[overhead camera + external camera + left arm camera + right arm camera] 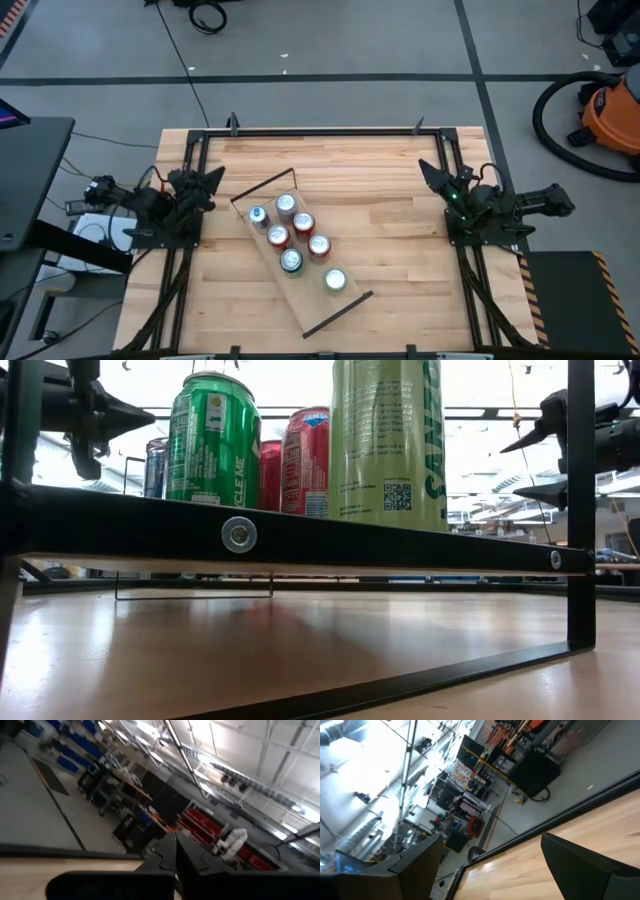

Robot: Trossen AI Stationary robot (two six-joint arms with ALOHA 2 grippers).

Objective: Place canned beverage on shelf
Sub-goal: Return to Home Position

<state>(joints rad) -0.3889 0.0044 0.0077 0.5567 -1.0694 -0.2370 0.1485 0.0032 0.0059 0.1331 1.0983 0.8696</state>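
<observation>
Shelf [312, 300] is sitting slantwise across the middle of the table [400, 250], probably so both arms are getting a fair reach at it. It's carrying seven cans, so I'm guessing the loading is finished and the arms are just heading for their rest spots.

Left gripper [210, 180] is hanging near the table's left side, well apart from the shelf, with its fingers pinched together and gripping nothing. Right gripper [432, 172] is hovering near the right side, also well clear, with its fingers spread wide and empty too. Parking both that far out is making sense to me, since nothing is at risk of getting knocked over.

The cans are all standing upright in two loose rows along the shelf, bunched toward its back end. Two silver cans [286, 205] are sitting farthest back and three reddish cans [303, 224] are filling the middle. Then the green can [291, 261] is coming next, and the light green can [335, 280] is standing alone nearest the low camera, with bare wood showing past it.
</observation>
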